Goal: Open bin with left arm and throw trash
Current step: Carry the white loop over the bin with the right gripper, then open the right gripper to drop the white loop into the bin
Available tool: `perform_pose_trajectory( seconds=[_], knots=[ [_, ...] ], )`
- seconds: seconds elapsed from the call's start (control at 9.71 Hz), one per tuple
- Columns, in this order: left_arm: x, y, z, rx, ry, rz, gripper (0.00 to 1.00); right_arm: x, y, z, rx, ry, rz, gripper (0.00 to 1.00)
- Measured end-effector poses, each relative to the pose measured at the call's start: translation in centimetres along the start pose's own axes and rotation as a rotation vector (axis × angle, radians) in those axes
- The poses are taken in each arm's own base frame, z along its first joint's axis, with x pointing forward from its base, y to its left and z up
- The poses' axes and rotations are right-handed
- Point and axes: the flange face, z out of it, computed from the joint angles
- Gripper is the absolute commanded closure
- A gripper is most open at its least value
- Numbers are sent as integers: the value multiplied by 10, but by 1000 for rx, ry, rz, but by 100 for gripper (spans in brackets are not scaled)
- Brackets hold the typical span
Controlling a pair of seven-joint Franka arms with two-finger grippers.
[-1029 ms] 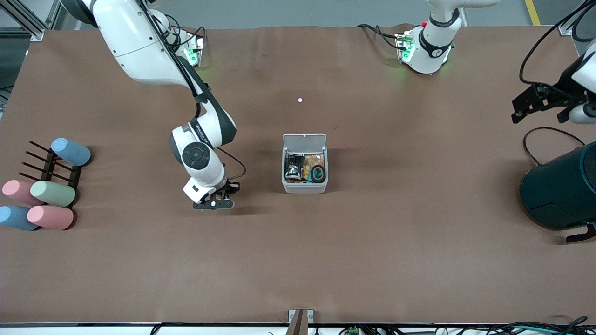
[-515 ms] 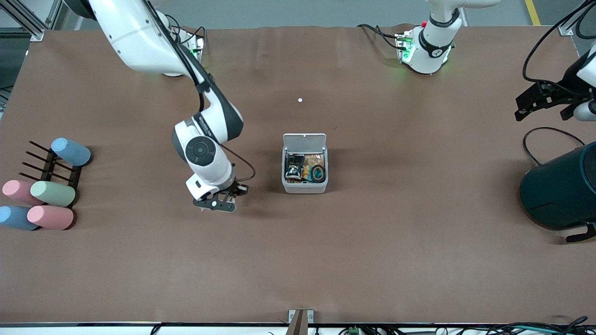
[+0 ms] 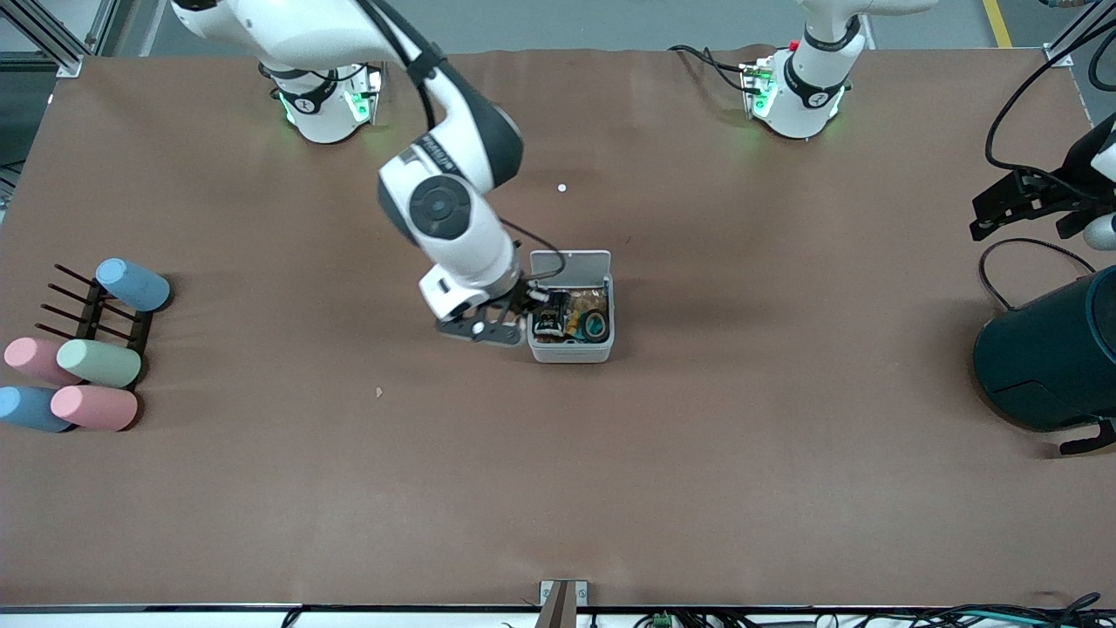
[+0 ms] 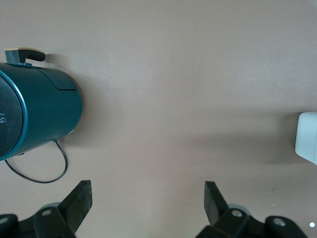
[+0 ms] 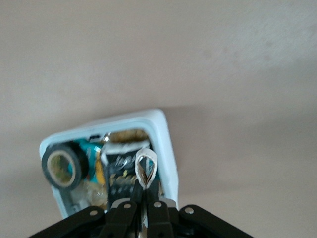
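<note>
The bin (image 3: 571,353) stands mid-table with its lid (image 3: 570,262) swung up and open. Inside lie the black wrapper (image 3: 551,316) and the black tape roll (image 3: 597,324). My right gripper (image 3: 523,307) hovers over the bin's edge toward the right arm's end. It is shut on a small whitish loop, a crumpled piece of trash. The right wrist view shows the bin (image 5: 166,144), the tape roll (image 5: 62,168) and the wrapper (image 5: 119,173) below my right gripper (image 5: 146,191). My left gripper (image 3: 1016,205) waits open and empty above the table's edge; it also shows in the left wrist view (image 4: 147,198).
A big dark teal cylinder (image 3: 1046,358) lies at the left arm's end, also in the left wrist view (image 4: 34,116). A black rack with pastel cylinders (image 3: 87,349) sits at the right arm's end. A white dot (image 3: 561,187) and a tiny tan scrap (image 3: 378,392) lie on the table.
My right gripper lifted from the table near the tan scrap and moved to the bin's edge, holding the loop. The left gripper drifted slightly farther out.
</note>
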Motion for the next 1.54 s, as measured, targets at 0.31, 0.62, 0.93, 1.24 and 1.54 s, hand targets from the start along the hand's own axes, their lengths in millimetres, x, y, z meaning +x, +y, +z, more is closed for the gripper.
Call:
perform_pose_trajectory(
  seconds=[0.31,0.62,0.93,1.24,1.54],
  knots=[
    [0,0,0,0,0,-1,0,-11,-8,7,-4,-6,-17,93],
    [0,-1,-1,0,0,-1,0,-9,-13,23,18,11,-20,89],
    [0,-1,-1,0,-1,-1,0,-13,-16,38,8,1,-26,56],
    [0,-2,0,0,-3,-4,0,-16,-18,38,8,0,-32,31],
    [1,-16,2,-25,-10,-34,0,-15,-21,33,17,7,-34,31]
  ],
)
